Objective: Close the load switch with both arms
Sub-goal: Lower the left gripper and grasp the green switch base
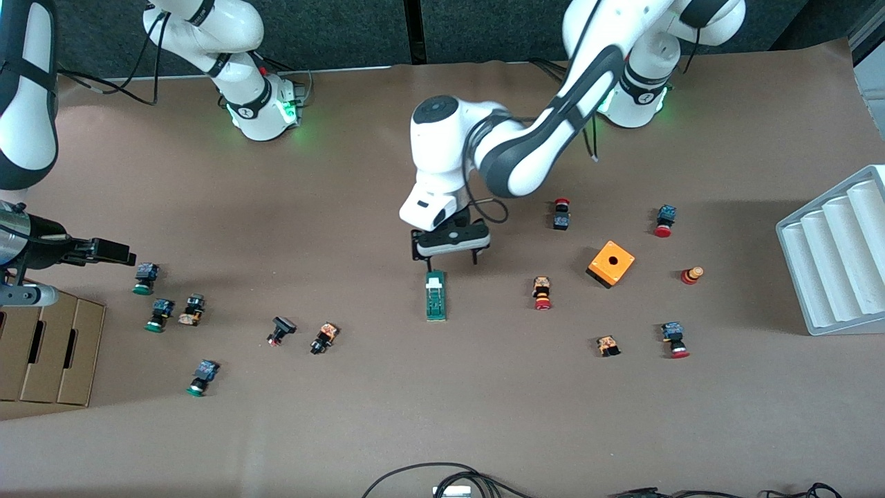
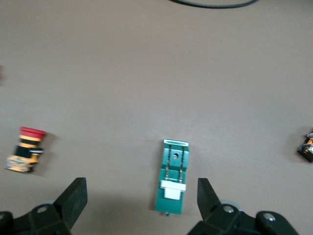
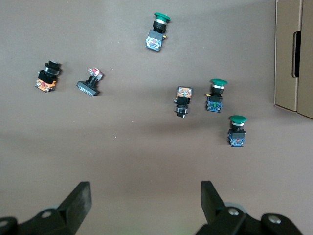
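Observation:
The load switch [image 1: 435, 295] is a narrow dark-green block with a white tab, lying flat in the middle of the table. My left gripper [image 1: 452, 263] hangs open and empty high above the table near its white-tab end. In the left wrist view the switch [image 2: 172, 181] lies between the spread fingers of the left gripper [image 2: 141, 196], closer to one finger [image 2: 208, 192], and nothing touches it. My right gripper [image 1: 114, 252] waits at the right arm's end of the table, above a group of green-capped buttons. In the right wrist view the right gripper [image 3: 144, 200] is open over bare table.
An orange cube box [image 1: 611, 263] and red-capped push buttons [image 1: 542, 293] lie toward the left arm's end. Green-capped buttons [image 1: 144, 278] lie toward the right arm's end. A white ridged tray [image 1: 836, 256] and a cardboard box [image 1: 48, 346] stand at the table's ends.

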Robot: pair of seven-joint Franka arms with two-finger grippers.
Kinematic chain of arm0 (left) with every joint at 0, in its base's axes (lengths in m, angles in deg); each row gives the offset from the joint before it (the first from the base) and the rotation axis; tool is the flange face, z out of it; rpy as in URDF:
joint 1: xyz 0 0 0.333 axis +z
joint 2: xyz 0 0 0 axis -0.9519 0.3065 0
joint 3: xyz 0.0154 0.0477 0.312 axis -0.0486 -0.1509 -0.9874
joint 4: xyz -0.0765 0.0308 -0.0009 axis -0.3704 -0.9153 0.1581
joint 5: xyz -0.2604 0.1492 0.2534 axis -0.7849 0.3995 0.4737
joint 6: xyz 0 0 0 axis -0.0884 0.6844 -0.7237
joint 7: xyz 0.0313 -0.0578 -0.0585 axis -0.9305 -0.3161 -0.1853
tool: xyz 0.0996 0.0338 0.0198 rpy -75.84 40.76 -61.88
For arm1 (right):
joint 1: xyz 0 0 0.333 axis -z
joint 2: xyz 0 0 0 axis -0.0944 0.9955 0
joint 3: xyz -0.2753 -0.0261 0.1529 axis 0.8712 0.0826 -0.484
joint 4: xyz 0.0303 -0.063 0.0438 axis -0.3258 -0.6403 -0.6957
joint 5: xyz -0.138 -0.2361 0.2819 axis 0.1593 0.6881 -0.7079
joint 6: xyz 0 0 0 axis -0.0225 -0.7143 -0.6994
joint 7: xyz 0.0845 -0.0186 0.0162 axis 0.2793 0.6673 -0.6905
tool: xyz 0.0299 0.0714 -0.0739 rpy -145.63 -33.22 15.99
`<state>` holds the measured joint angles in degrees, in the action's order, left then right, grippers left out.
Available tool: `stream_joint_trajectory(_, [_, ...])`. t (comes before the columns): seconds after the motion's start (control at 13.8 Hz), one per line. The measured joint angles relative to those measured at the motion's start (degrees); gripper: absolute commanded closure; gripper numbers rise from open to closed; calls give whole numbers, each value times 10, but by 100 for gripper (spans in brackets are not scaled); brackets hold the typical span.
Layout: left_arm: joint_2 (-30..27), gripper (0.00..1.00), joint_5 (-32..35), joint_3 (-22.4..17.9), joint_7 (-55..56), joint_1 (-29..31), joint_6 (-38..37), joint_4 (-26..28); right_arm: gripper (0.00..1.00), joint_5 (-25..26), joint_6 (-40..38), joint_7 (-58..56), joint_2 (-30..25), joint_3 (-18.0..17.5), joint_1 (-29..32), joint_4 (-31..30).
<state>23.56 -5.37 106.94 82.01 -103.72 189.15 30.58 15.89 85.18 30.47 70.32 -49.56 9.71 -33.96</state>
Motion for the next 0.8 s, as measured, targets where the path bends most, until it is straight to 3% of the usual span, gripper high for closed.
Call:
stream_joint_trajectory(0.29, [37,1,148,0,138,-28,9,3,0,0,0,0,0,0,0,0])
stream_joint_trajectory(0.8, [144,1,492,0,466,-57,10,8,0,0,-1,-3,0,2,0,1])
